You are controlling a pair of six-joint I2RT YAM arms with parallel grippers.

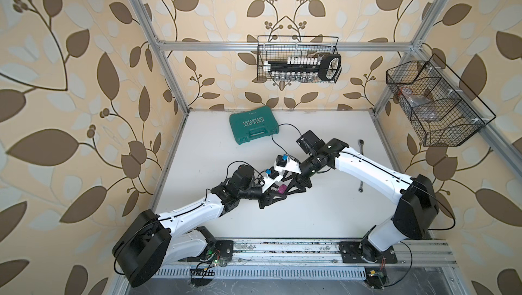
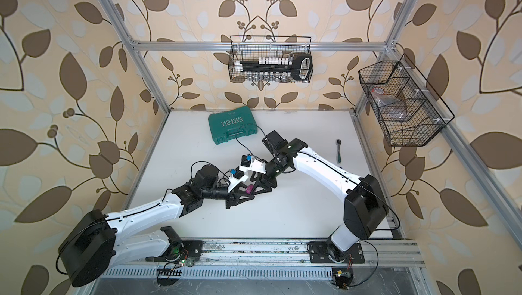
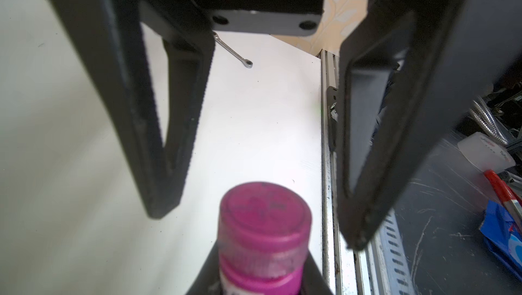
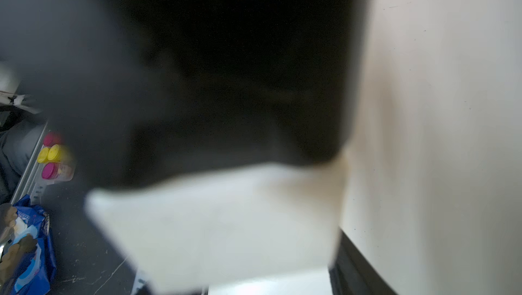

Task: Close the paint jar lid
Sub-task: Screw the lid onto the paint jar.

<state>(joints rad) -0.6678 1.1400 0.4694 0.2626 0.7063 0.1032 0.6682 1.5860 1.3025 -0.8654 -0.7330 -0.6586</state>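
Observation:
The magenta paint jar (image 1: pixel 282 188) (image 2: pixel 249 189) is held mid-table, above the surface, where both arms meet. My left gripper (image 1: pixel 278 194) is shut on the jar body (image 3: pixel 262 279); its fingers flank it at the frame's lower edge in the left wrist view. The lid (image 3: pixel 265 217), a translucent magenta cap, sits on top of the jar. My right gripper (image 1: pixel 288 187) faces the jar from the other side. Its two black fingers (image 3: pixel 169 110) stand wide apart on either side beyond the lid, touching nothing. The right wrist view is blocked by a blurred black and white arm body.
A green tool case (image 1: pixel 253 125) lies at the table's back. A wrench (image 1: pixel 360 142) (image 3: pixel 234 53) lies near the right edge, partly under the right arm. Wire baskets hang on the back wall (image 1: pixel 299 59) and right wall (image 1: pixel 435 104). Other paint pots (image 4: pixel 53 155) sit off the table.

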